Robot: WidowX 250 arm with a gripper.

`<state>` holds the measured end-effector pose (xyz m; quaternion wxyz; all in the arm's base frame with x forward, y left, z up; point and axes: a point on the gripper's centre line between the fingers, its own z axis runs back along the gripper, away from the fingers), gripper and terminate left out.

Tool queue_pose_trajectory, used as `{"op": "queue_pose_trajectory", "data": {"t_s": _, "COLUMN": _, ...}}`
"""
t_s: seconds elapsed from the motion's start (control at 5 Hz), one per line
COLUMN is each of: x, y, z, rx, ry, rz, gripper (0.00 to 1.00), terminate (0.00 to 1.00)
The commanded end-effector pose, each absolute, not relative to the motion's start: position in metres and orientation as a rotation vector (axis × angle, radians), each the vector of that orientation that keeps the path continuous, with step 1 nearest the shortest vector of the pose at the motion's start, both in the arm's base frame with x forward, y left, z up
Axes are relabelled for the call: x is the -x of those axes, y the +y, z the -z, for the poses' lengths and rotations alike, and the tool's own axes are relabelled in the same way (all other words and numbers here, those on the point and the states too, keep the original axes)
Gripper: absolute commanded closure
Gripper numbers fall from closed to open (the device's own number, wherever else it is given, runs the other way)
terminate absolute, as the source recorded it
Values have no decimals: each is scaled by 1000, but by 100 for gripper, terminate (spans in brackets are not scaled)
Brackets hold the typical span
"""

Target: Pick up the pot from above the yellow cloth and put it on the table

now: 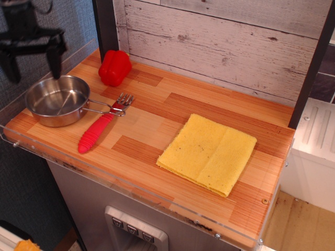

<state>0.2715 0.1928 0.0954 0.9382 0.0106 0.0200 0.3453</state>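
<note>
Observation.image shows my gripper (31, 61) spread wide and holding nothing, hanging above the pot (57, 100). That pot sits on the counter (157, 120) at its left end, well apart from the yellow cloth (208, 153).

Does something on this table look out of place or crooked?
Nothing spilled or damaged. One oddity: the pot's wire handle rests across the fork head. The yellow cloth lies flat, empty.
</note>
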Motion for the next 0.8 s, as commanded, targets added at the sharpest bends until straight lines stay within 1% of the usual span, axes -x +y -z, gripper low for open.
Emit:
{"op": "queue_pose_trajectory", "data": {"t_s": 0.0, "x": -295, "y": 128, "z": -143, "rx": -102, "ry": -81, "rz": -444, "gripper": 0, "terminate": 0}}
{"op": "queue_pose_trajectory", "data": {"t_s": 0.2, "x": -304, "y": 108, "z": -135, "rx": -121, "ry": -67, "rz": -375, "gripper": 0, "terminate": 0}}
{"op": "queue_pose_trajectory", "data": {"t_s": 0.4, "x": -304, "y": 104, "z": -130, "rx": -113, "ry": -62, "rz": -371, "gripper": 0, "terminate": 0}}
{"op": "queue_pose_trajectory", "data": {"t_s": 0.6, "x": -304, "y": 104, "z": -130, "rx": -113, "ry": -62, "rz": -371, "gripper": 0, "terminate": 0}}
